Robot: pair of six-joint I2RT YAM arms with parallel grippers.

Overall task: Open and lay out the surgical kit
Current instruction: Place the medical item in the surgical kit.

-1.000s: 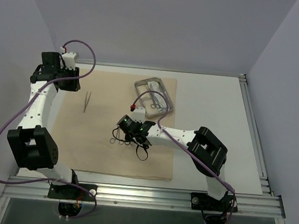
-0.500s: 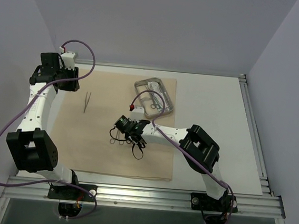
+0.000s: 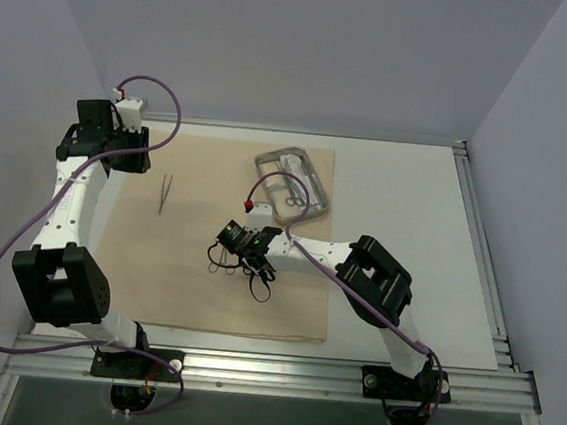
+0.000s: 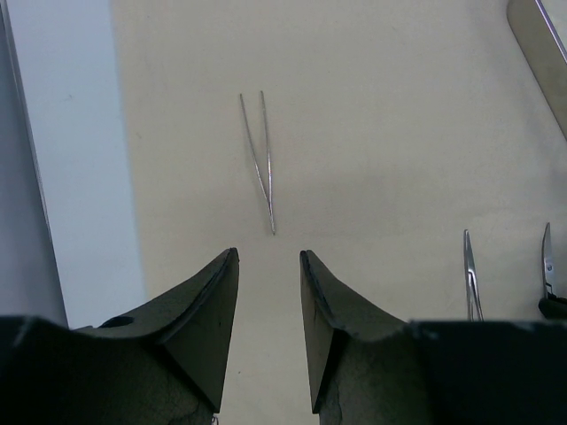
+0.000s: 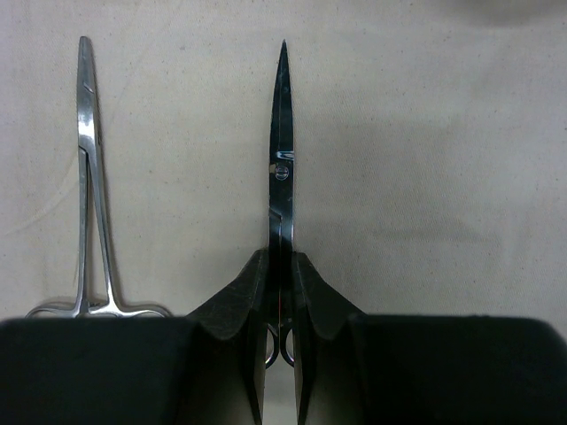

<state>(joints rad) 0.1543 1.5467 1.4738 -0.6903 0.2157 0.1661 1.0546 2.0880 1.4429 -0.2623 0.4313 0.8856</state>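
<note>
Right gripper clamped on slim steel scissors, blades closed, over unfolded beige cloth wrap at centre frame. Just left of them, laid flat: thin ring-handled steel forceps. Farther toward upper left, already set out: fine metal tweezers, in front of left gripper, jaws apart and empty. Judged roughly midway: wrap opened, two instruments placed, scissors next. Left to unload: small rectangular steel tray, upper centre, with at least one ring-handled instrument inside; other contents too small to tell.
</note>
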